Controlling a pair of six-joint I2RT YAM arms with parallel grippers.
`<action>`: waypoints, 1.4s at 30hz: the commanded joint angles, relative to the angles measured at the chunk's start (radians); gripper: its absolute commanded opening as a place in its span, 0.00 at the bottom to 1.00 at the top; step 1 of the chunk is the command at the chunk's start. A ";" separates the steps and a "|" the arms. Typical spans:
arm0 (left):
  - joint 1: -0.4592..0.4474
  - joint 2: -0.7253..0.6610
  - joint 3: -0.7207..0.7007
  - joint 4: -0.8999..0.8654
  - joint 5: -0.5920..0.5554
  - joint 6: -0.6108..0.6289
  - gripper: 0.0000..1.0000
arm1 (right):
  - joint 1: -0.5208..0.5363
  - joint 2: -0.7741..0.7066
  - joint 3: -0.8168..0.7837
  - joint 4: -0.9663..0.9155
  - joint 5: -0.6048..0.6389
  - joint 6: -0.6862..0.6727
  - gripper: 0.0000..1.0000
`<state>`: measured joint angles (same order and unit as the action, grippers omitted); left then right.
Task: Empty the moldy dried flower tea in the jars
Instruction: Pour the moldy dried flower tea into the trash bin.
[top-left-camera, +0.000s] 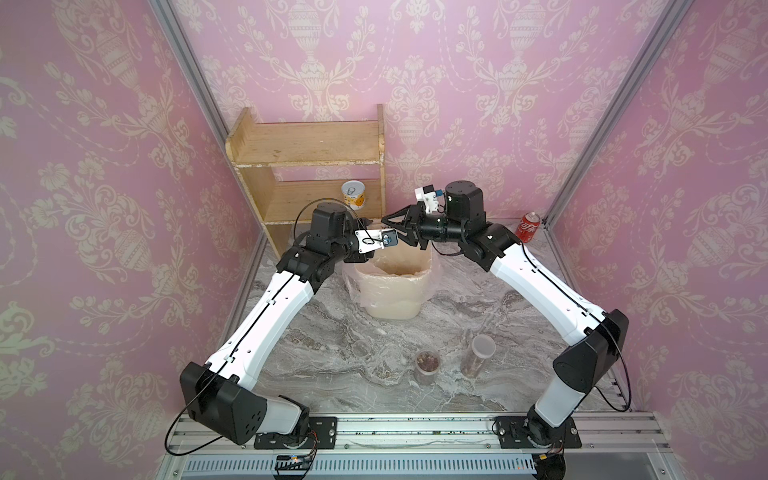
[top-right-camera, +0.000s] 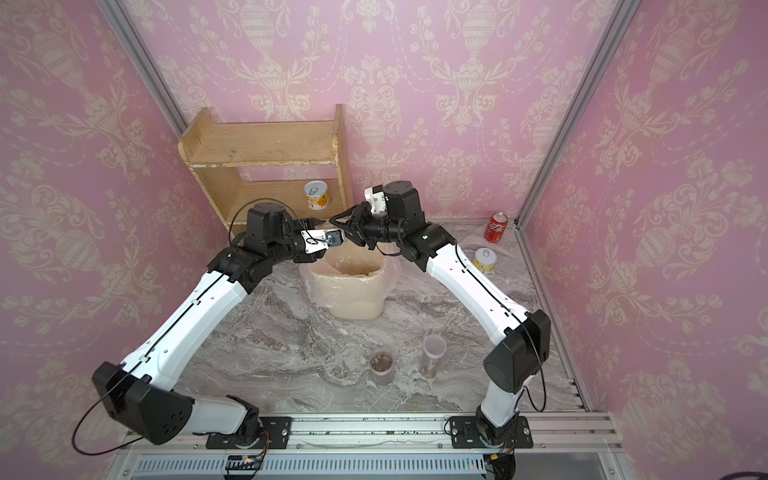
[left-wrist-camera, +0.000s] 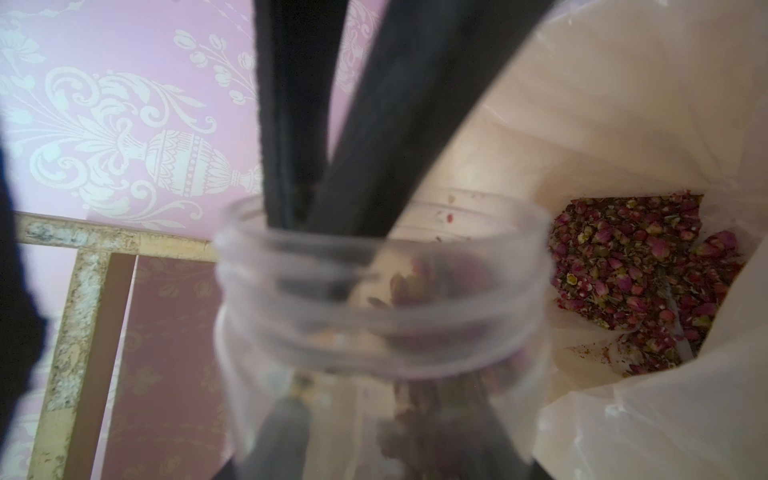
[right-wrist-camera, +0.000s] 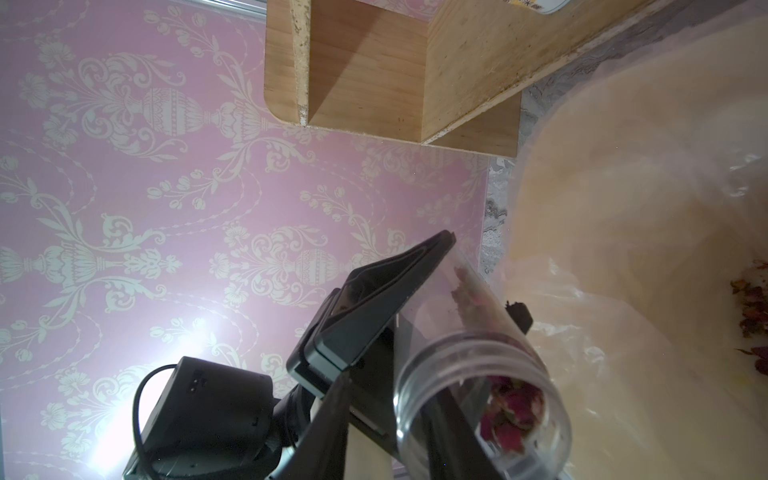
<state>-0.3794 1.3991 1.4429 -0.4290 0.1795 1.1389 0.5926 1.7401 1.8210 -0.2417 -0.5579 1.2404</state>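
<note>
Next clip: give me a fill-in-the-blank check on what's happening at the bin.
1. The left gripper holds a clear jar with its lid ___.
2. The right gripper pokes its fingers into the mouth of the held ___.
3. Tea buds lie in the bin, lined with a plastic ___.
4. On the table, ___ other jars stand: a short one and a taller one.
Missing: off; jar; bag; two.

- left arm (top-left-camera: 266, 316) is stretched forward and inward, wrist bent towards the centre.
- left gripper (right-wrist-camera: 484, 276) is clamped across the body of a jar (right-wrist-camera: 478, 415).
- right arm (top-left-camera: 544, 282) is mirrored, wrist turned towards the left one.
- right gripper (top-left-camera: 384, 220) is pointed at the jar mouth, fingers (left-wrist-camera: 286, 124) drawn close at the tips; full closure is not made out.
</note>
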 joint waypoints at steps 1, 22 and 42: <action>0.008 -0.033 -0.020 0.019 0.044 -0.025 0.00 | 0.011 0.030 0.040 0.029 -0.029 0.023 0.30; 0.008 -0.041 -0.043 0.065 0.042 -0.028 0.08 | 0.002 0.060 -0.018 0.128 -0.065 0.113 0.00; 0.019 -0.067 -0.088 0.111 0.015 0.006 0.73 | -0.017 0.023 -0.081 0.174 -0.072 0.125 0.00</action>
<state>-0.3603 1.3689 1.3670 -0.3546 0.1566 1.1809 0.5774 1.7821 1.7638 -0.0971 -0.6365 1.4071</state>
